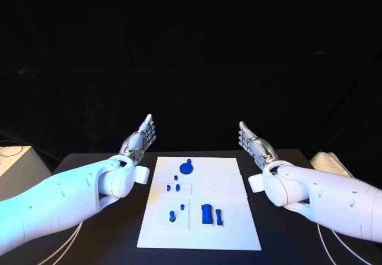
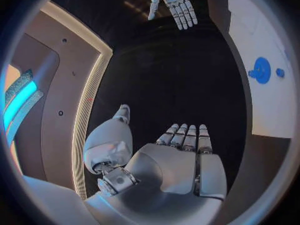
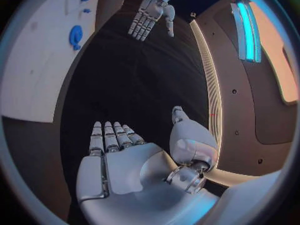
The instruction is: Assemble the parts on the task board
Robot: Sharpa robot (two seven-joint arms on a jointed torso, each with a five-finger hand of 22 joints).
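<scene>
The flat white rectangular task board [image 1: 199,226] lies in the middle of the black table [image 1: 104,243], its long side running away from the robot. No writing or label can be read on it.

Small blue parts sit on the board:
- A round blue disc-shaped part [image 1: 187,167] lies near the far edge.
- Two short blue pegs [image 1: 173,187] stand side by side nearer the middle, with a smaller blue peg [image 1: 176,178] just beyond them.
- A blue upright block [image 1: 207,213] stands in the near half, with a thinner blue bar [image 1: 219,217] just beside it.
- A dark blue rounded piece [image 1: 173,216] and a small blue stud [image 1: 182,207] occupy a raised square panel to the left of the block.

The silver left hand [image 1: 140,142] is raised beside the board's far left corner, fingers straight and together, thumb apart, holding nothing. The silver right hand [image 1: 256,144] is raised beside the far right corner in the mirrored pose, fingers extended, holding nothing. Neither hand touches the board or any part.

A pale folded cloth-like object [image 1: 332,163] lies at the table's right edge.
</scene>
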